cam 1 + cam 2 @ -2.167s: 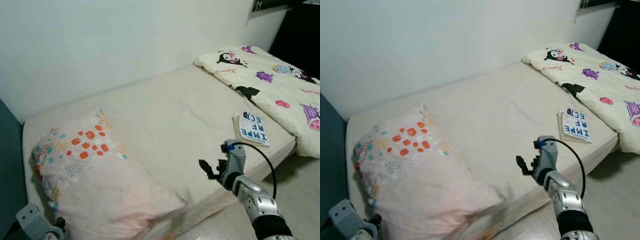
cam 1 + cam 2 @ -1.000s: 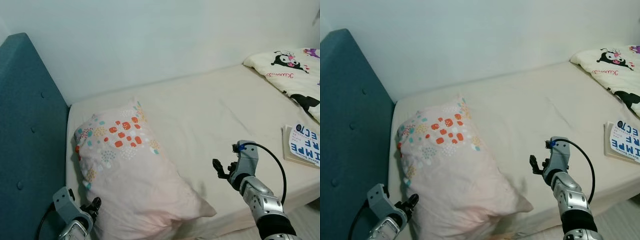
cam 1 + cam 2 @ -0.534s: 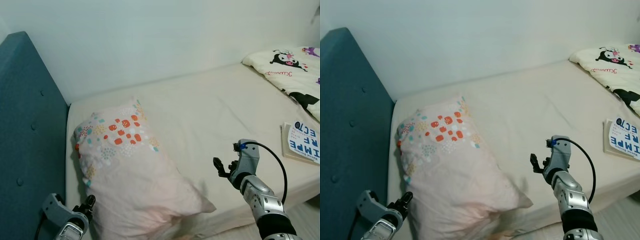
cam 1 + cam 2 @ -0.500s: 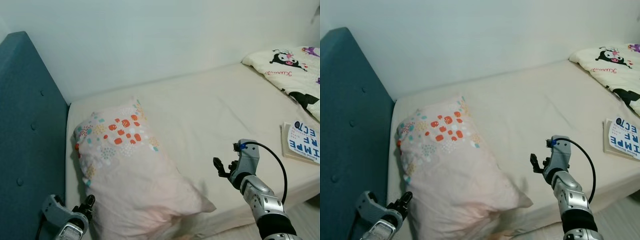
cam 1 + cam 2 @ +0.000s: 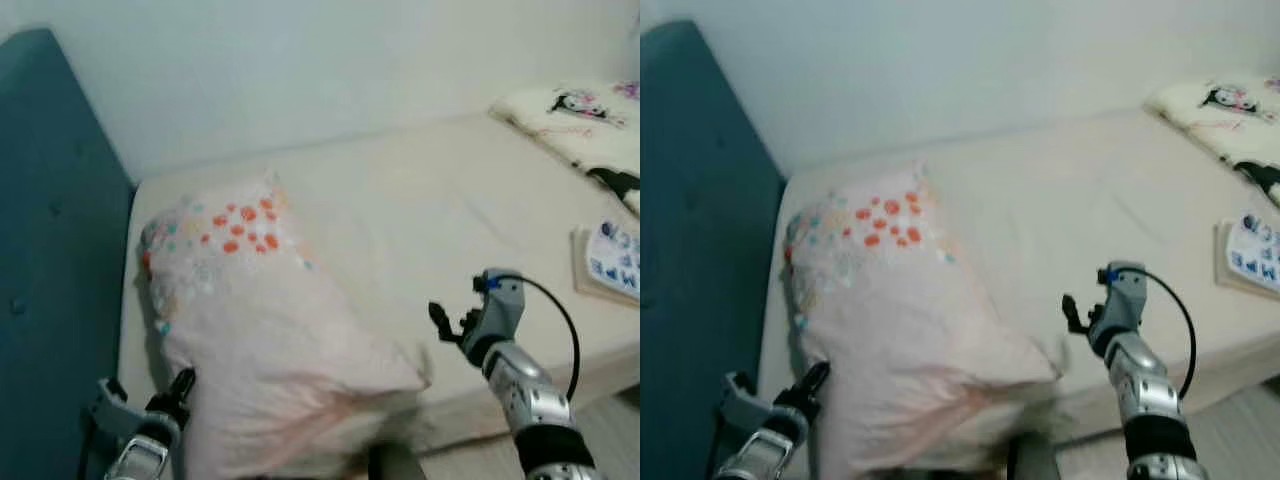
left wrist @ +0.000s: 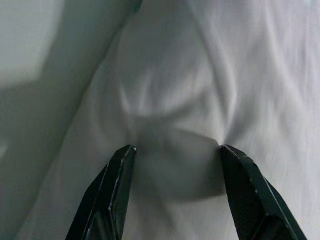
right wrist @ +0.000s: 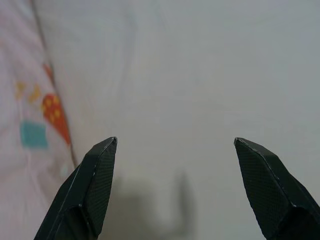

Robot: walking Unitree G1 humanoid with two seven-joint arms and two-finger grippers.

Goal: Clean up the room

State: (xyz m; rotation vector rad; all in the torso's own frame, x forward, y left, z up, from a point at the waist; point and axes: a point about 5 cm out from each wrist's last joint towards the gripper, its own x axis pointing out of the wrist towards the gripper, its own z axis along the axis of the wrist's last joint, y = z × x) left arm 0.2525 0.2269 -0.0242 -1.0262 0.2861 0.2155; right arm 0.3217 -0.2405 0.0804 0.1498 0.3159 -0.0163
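A pale pink pillow (image 5: 260, 320) with orange and teal dots lies at the head of the bed, its near end raised off the mattress (image 5: 420, 200). My left gripper (image 5: 180, 385) is at the pillow's near left corner. In the left wrist view its fingers (image 6: 122, 165) pinch a puckered fold of the pillow's fabric (image 6: 175, 115). My right gripper (image 5: 445, 318) hovers open over the bare sheet just right of the pillow, holding nothing. In the right wrist view the pillow's dotted edge (image 7: 35, 120) is beside one finger.
A teal padded headboard (image 5: 50, 230) stands to the left. A white and blue book (image 5: 612, 262) lies at the bed's right edge, with a cartoon-print blanket (image 5: 575, 110) beyond it. A white wall runs behind the bed.
The view has blurred and shifted a little. The pillow's near end has barely changed, and my left gripper has moved up against it. The right gripper has moved lower.
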